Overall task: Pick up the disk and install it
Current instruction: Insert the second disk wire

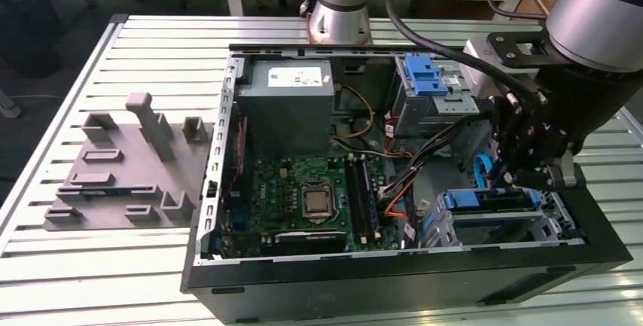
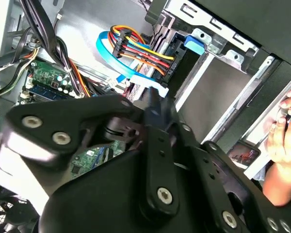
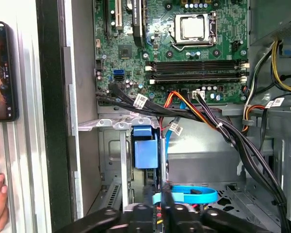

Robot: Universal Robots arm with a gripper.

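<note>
In the exterior view an open computer case (image 1: 402, 266) lies on its side on a slatted metal tabletop (image 1: 150, 62). The gripper (image 1: 525, 183) hangs inside the case at the exterior view's right, in the near corner. It is just above a metal drive cage (image 1: 502, 224). The disk (image 1: 489, 200) sits in this cage and not in the gripper. Its blue carrier front shows at the cage opening, directly under the gripper. I cannot tell if the gripper touches it. In the first wrist view the disk (image 3: 145, 150) shows its blue carrier in a slot of the grey cage, and the gripper (image 3: 160, 204) is just beside it. A flat blue cable (image 3: 189, 195) curves close to the gripper there. The jaws are drawn close together and I see nothing between them. In the second wrist view the gripper (image 2: 153, 104) points toward a bundle of coloured wires (image 2: 143, 53). A person's hand (image 2: 286, 126) is over the tabletop beyond the case. In the exterior view a green motherboard (image 1: 301, 198) fills the middle of the case. A grey metal box (image 1: 291, 108) stands at the far side of the motherboard, and a blue latch (image 1: 427, 81) is on the far right. A grey plastic fixture (image 1: 120, 168) lies on the tabletop at the exterior view's left, right beside the case.
</note>
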